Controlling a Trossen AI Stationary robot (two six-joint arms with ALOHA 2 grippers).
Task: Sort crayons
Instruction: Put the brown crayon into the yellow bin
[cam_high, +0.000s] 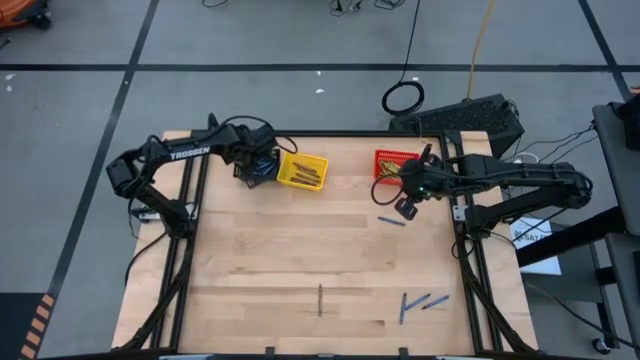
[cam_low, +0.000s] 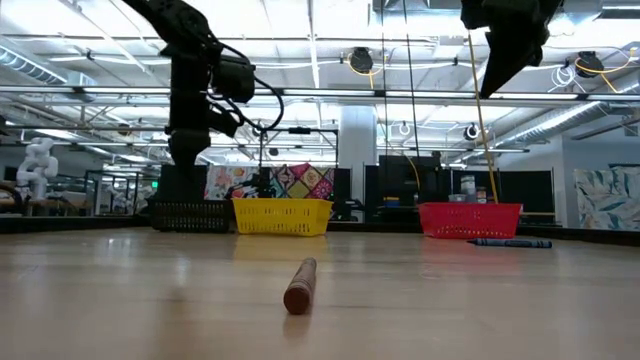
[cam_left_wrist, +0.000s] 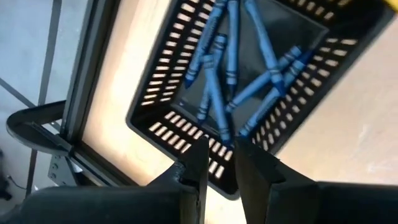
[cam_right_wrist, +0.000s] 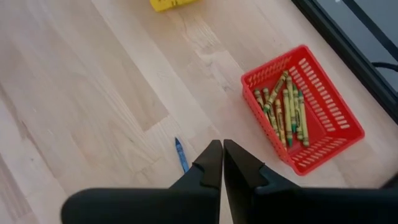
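Left tool (cam_left_wrist: 219, 163) above black basket (cam_left_wrist: 158, 127); blue crayons (cam_left_wrist: 233, 65) below.

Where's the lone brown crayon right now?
In the high view the brown crayon lies alone near the wooden table's front edge, around mid-width, left of the loose blue crayons.

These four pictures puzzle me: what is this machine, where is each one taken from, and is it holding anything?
It is a robot with two dark jointed arms at a pale wooden table. One picture looks straight down, one looks level across the tabletop, and one camera rides on each wrist.

The left gripper hangs over a black mesh basket of blue crayons, fingers slightly apart and holding nothing. The right gripper is shut and empty, above a loose blue crayon beside a red mesh basket of olive-yellow crayons. A yellow mesh basket holds brownish ones.

Still loose on the table: a brown crayon and two more blue crayons.
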